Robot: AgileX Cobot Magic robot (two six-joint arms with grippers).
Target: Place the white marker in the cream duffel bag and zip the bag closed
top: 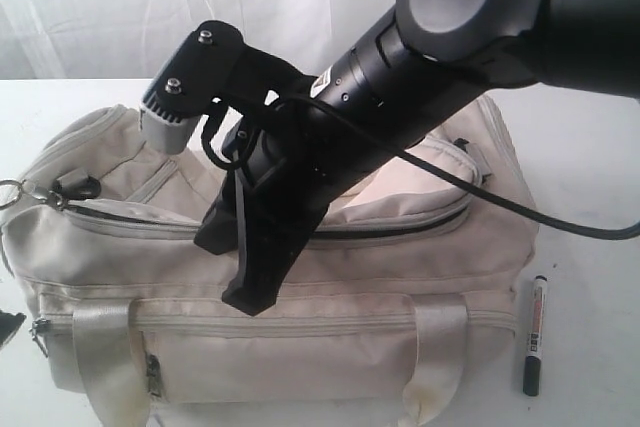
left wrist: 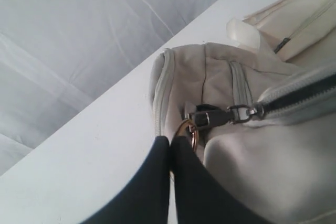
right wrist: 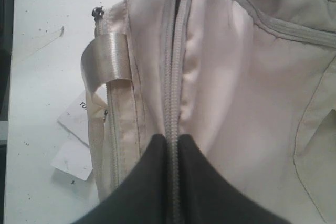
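right gripper (right wrist: 172, 141) sitting on top zipper (right wrist: 173, 77) of cream duffel bag (top: 300, 347), fingers nearly together | left gripper (left wrist: 171, 140) sitting nearly closed at bag's end ring (left wrist: 193, 132) | white marker (top: 535, 332) lying on table (top: 590, 277) beside bag

Cut-off "TO" on paper tag (right wrist: 73, 153) — print on white marker (top: 535, 335) illegible.

The right arm (top: 430, 77) hid from us the middle of the top zip on the cream duffel bag (top: 450, 277), whose straps were cut off at six o'clock. At four o'clock, we could not read the label on the white marker (top: 536, 332).
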